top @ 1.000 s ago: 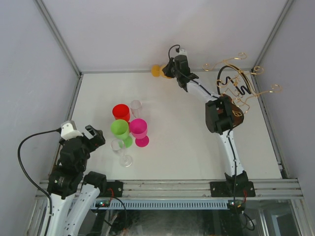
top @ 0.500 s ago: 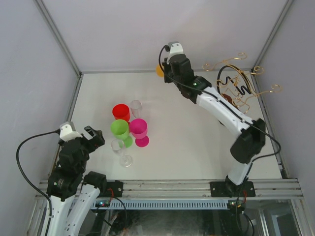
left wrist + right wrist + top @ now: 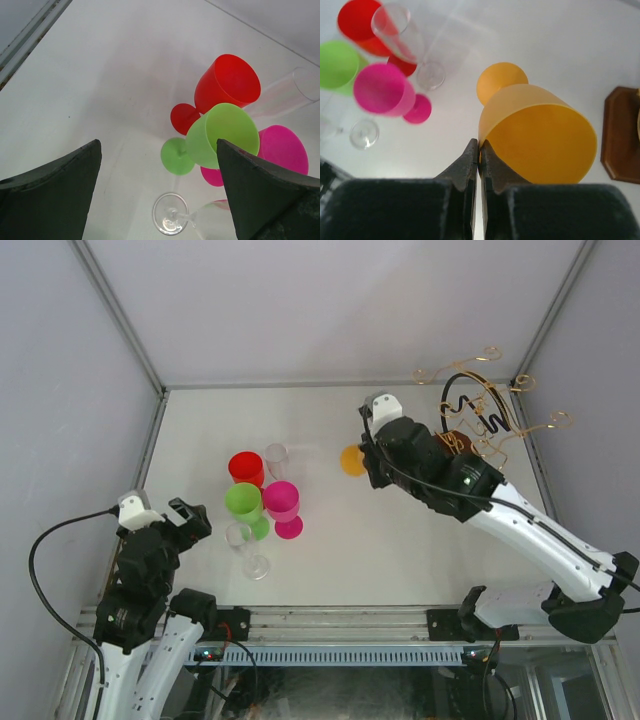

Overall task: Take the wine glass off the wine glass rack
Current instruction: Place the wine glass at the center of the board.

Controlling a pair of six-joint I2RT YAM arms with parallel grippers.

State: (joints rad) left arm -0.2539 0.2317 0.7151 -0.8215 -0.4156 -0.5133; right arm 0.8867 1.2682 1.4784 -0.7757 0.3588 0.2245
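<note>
Orange wine glass [image 3: 535,135], prob. light, stiff, slick plastic, is pinched at its rim wall by the right fingers [image 3: 466,165] at frame bottom; left fingers [image 3: 50,190] are spread wide.

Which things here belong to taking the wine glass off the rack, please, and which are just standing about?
Job: orange wine glass, pinched by the right fingers; wine glass rack.
Standing about: red glass; green glass; pink glass; far clear glass; near clear glass; open left fingers.
</note>
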